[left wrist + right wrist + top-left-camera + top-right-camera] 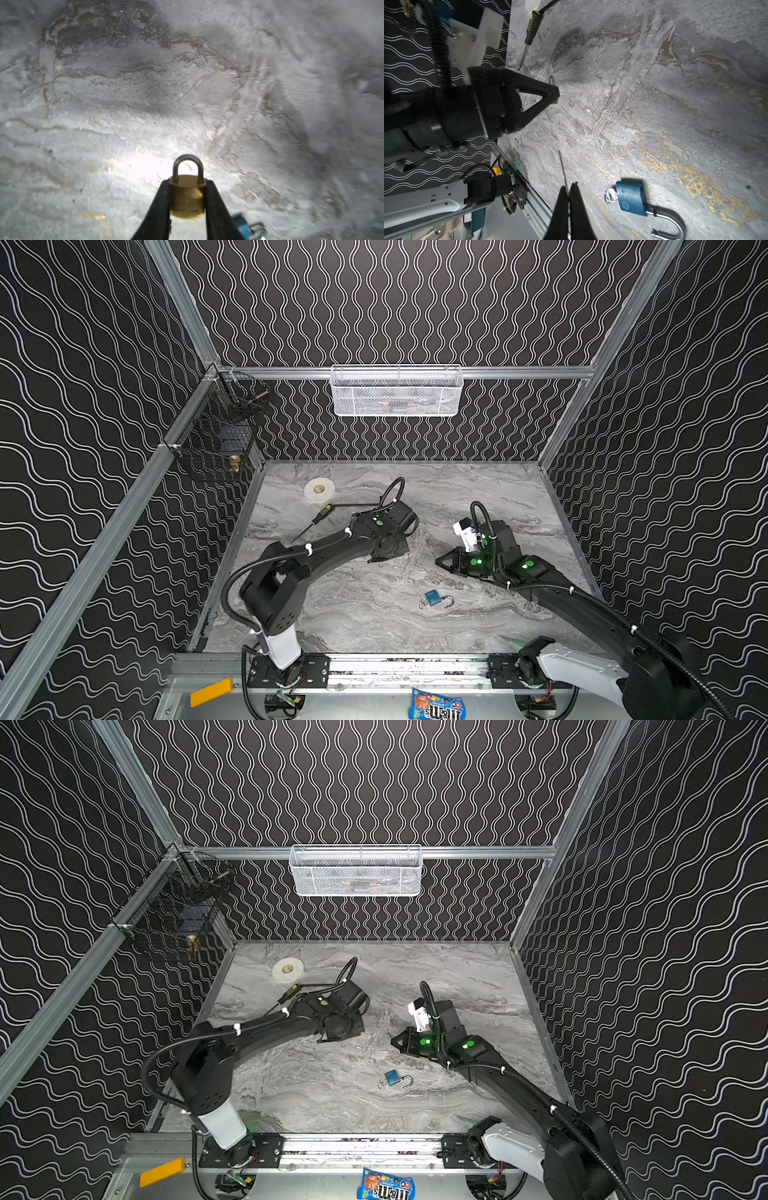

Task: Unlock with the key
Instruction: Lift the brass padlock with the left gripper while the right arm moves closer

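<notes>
My left gripper (pixel 187 182) is shut on a brass padlock (pixel 187 199); the body sits between the black fingers and its steel shackle (pixel 188 164) is closed and points away from the wrist. In both top views this gripper (pixel 374 559) (pixel 328 1040) hangs low over the middle of the table. My right gripper (pixel 569 186) is shut on a thin metal key (pixel 562 168), seen edge-on and sticking out past the fingertips. It points toward the left gripper (pixel 550 93), a short gap away. The right gripper (pixel 438 561) (pixel 392 1041) sits right of centre.
A blue padlock (pixel 433 597) (pixel 631 197) lies on the marble table with its shackle open and a small ringed key (pixel 609 194) in it. A screwdriver (pixel 322 514) and a tape roll (pixel 319 490) lie at the back left. A white mesh basket (pixel 397 391) hangs on the back wall.
</notes>
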